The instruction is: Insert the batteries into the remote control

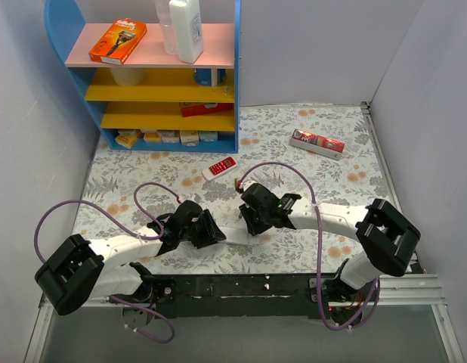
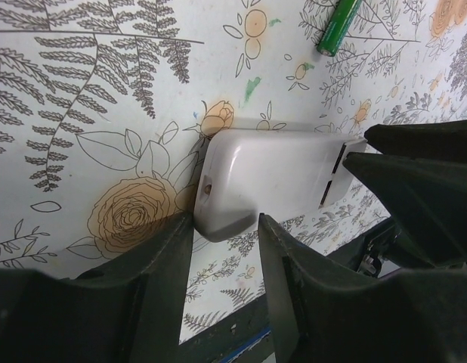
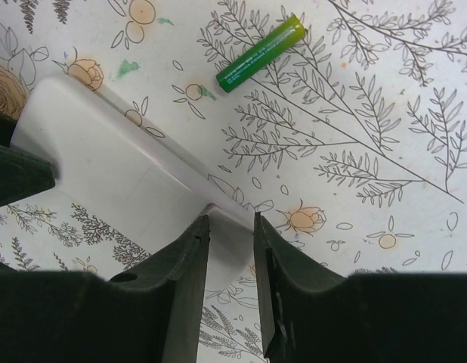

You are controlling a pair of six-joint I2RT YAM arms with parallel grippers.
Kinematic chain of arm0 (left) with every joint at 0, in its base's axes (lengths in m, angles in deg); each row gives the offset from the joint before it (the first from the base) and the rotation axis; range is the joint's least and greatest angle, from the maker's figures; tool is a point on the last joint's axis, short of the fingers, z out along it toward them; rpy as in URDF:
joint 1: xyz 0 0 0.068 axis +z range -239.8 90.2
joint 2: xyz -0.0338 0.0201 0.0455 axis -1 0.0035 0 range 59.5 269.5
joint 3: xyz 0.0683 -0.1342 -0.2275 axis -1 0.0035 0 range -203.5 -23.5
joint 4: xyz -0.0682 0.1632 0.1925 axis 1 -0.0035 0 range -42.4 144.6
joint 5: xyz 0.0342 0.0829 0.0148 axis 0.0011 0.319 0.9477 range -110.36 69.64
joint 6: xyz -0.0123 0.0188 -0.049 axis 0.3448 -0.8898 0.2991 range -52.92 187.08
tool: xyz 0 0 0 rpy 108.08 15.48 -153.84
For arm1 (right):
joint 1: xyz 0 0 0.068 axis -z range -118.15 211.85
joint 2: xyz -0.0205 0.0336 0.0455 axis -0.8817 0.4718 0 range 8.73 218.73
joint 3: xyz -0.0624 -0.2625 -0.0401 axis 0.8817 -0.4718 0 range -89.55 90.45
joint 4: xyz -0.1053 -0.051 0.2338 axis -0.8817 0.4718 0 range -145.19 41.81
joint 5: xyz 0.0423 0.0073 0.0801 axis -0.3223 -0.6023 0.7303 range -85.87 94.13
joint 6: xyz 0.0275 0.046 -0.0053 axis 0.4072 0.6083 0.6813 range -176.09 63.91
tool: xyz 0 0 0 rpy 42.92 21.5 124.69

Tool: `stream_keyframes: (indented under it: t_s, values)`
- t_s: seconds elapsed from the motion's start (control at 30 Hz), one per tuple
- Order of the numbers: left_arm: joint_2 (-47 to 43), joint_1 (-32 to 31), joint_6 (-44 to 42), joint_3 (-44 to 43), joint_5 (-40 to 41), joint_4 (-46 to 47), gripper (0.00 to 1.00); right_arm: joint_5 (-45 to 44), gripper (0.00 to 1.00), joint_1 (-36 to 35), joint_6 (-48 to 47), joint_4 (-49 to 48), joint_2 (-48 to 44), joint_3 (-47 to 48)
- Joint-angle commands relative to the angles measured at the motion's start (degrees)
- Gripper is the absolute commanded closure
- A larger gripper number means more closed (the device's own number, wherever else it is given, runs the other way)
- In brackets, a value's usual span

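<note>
The white remote control (image 2: pixel 271 178) lies plain back up on the flowered cloth, not held at either end. My left gripper (image 2: pixel 224 219) is part open at its rounded end. My right gripper (image 3: pixel 231 219) is part open at the other end of the remote (image 3: pixel 105 174). From above, the remote (image 1: pixel 232 231) is a short white strip between the left gripper (image 1: pixel 212 233) and the right gripper (image 1: pixel 250 221). One green battery (image 3: pixel 260 53) lies on the cloth just beyond the remote; it also shows in the left wrist view (image 2: pixel 338 26). I see no other batteries.
A red remote with white buttons (image 1: pixel 220 166) lies further back. A red and white box (image 1: pixel 317 142) lies at the back right. A blue shelf unit (image 1: pixel 165 83) with boxes and a white bottle (image 1: pixel 187 29) stands at the back left. Purple cables loop over both arms.
</note>
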Motion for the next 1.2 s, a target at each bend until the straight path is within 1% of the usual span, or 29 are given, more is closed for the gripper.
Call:
stream_keyframes:
  t_s: [0.0, 0.07, 0.33, 0.47, 0.57, 0.63, 0.67, 0.7, 0.8, 0.97, 1.17]
  values:
    - [-0.38, -0.86, 0.39, 1.92, 0.44, -3.83, 0.61, -4.13, 0.62, -0.42, 5.08, 2.7, -3.34, -0.74]
    - [-0.55, -0.86, 0.65, 2.1, 0.53, -3.83, 0.61, -5.1, 0.62, -0.42, 6.32, 3.22, -3.79, -0.65]
    - [-0.64, -1.3, 0.74, 2.01, 0.44, -3.83, 0.62, -2.38, 0.62, -0.42, 8.7, 1.82, -4.05, -1.97]
    - [-1.34, -1.3, 1.0, 2.36, 0.7, -4.0, 0.6, -3.78, 0.6, -0.16, 9.57, 2.26, -6.77, -1.79]
    - [-1.17, -1.3, 1.0, 2.27, 0.7, -3.92, 0.6, -4.13, 0.58, 0.98, 10.89, 3.49, -8.71, -1.88]
    - [-0.82, -1.3, 1.0, 2.19, 0.61, -3.92, 0.6, -3.35, 0.55, 2.21, 11.6, 3.41, -9.85, -2.84]
    - [-0.91, -1.3, 1.0, 2.18, 0.7, -3.83, 0.6, -3.26, 0.5, 2.56, 12.38, 3.23, -10.11, -3.19]
    - [-0.82, -1.39, 1.0, 2.18, 0.7, -3.74, 0.6, -3.17, 0.43, 3.35, 12.74, 3.05, -10.38, -3.72]
    - [-0.73, -1.39, 1.0, 2.1, 0.7, -3.74, 0.6, -1.94, 0.38, 4.23, 13.53, 1.3, -9.86, -5.22]
    - [-0.64, -1.39, 1.0, 2.01, 0.7, -3.83, 0.6, 0.7, 0.38, 4.94, 14.24, -0.81, -7.4, -6.01]
    - [-0.55, -1.39, 0.91, 1.92, 0.53, -3.74, 0.6, 4.12, 0.43, 5.47, 15.55, -2.84, -6.34, -7.94]
